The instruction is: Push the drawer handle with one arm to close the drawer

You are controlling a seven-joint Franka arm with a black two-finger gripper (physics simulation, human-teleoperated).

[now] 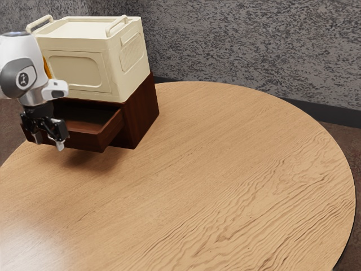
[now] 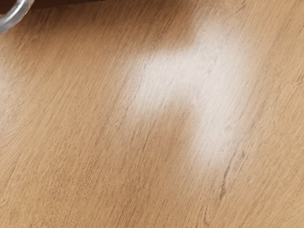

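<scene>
Black at the fingers, hold the pincer [image 1: 49,142] spread apart near the metal handle [image 2: 18,13] of the open drawer [image 1: 84,140], jutting from the cabinet [image 1: 141,113] beneath the cream crate [image 1: 76,70].

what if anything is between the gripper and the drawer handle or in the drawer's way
Nothing visible stands between the gripper and the metal handle, nor between the open drawer and its cabinet.

The wrist view's edge cuts off the curved metal handle [image 2: 17,17]; the claw [image 1: 49,143] partly hides the drawer [image 1: 87,140].
</scene>
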